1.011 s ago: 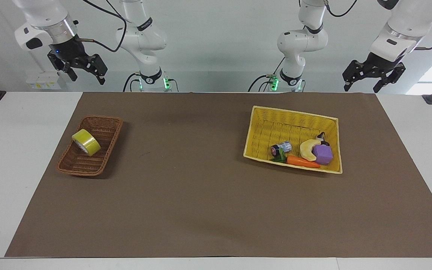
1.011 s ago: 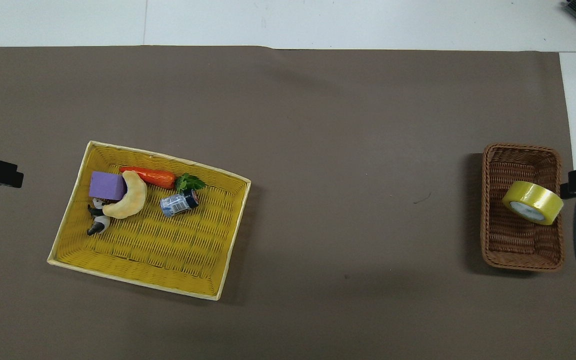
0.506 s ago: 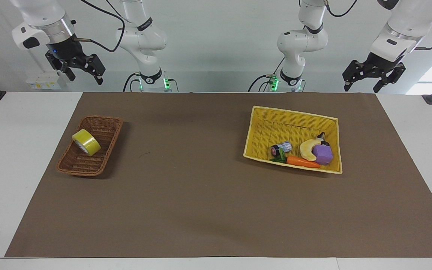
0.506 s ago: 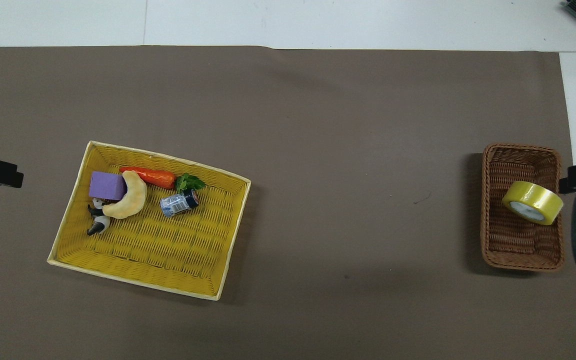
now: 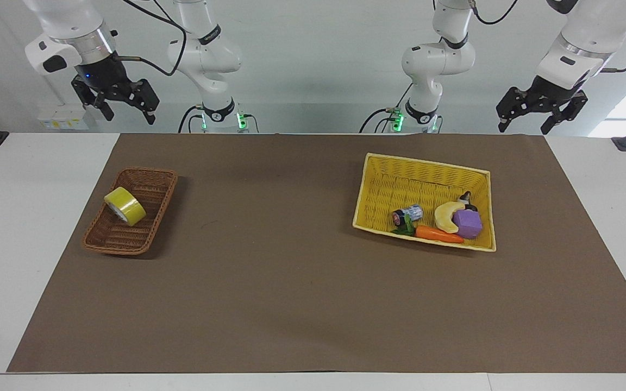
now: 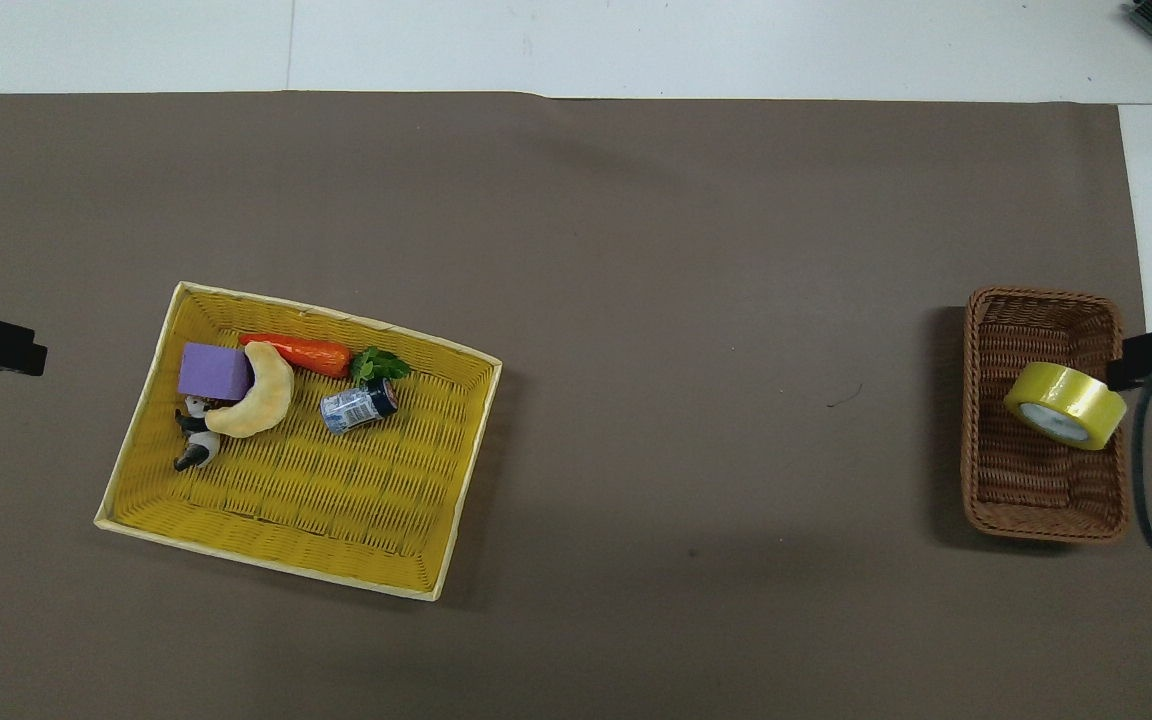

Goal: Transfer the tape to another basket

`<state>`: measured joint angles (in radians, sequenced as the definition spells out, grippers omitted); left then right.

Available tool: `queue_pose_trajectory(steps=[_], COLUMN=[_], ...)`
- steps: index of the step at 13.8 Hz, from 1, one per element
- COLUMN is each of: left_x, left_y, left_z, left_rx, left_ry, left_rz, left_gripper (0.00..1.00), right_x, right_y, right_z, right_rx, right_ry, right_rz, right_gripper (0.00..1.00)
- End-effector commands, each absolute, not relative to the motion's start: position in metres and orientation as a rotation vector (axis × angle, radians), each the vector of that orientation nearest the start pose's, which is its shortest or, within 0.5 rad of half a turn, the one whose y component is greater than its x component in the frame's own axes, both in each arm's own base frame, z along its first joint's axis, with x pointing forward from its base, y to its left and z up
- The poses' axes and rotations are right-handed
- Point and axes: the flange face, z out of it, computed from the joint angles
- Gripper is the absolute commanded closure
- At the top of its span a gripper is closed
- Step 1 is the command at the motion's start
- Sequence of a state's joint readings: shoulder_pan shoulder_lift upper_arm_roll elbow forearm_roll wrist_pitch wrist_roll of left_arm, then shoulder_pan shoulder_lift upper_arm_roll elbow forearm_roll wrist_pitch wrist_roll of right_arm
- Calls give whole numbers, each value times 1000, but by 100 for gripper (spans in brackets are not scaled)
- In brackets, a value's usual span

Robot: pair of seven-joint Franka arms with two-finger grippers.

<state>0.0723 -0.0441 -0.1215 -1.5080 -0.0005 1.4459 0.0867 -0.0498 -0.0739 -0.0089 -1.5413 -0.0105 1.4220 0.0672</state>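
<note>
Since a second earlier, only the right gripper (image 5: 126,107) had moved: it had drifted a little toward the middle of the table, while the tape, both baskets and the left gripper lay as they had before.

Nearest the robots, the right gripper hung high in the air over the table edge at the right arm's end, its fingers spread apart with nothing between them. The left gripper (image 5: 526,120) waited high over the table edge at the left arm's end, fingers likewise parted and empty.

Farther out on the brown mat (image 5: 291,293), the brown wicker basket (image 5: 150,176) stood at the right arm's end. The tape (image 5: 124,206) rested inside it, tilted, leaning against the long wall toward the table's end, its pale core (image 6: 1052,422) showing from above.

Toward the left arm's end stood the yellow basket (image 5: 427,165), set slightly askew. Its contents crowded the part farther from the robots: a small can (image 5: 408,213) on its side, a banana (image 5: 448,213) touching a purple block (image 5: 467,223), a small black-and-white figure (image 5: 466,199) just beside them, and farthest of all an orange carrot (image 5: 438,234) with green leaves (image 5: 404,228) along the wall.
</note>
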Motion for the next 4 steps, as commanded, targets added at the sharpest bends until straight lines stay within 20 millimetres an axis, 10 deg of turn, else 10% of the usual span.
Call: queue_pose_trajectory(steps=[1,4], left_x=[525,525], left_y=[-26,-26], left_z=[673,672], left_rx=[-3144,-3144], left_ry=[206,206], left_rz=[12,12], left_gripper=[0,0], right_x=[509,509], right_y=[-35,-35], right_z=[665,665], right_rx=[-3144,-3155], right_ry=[183,183], right_rz=[44,46], right_gripper=[0,0])
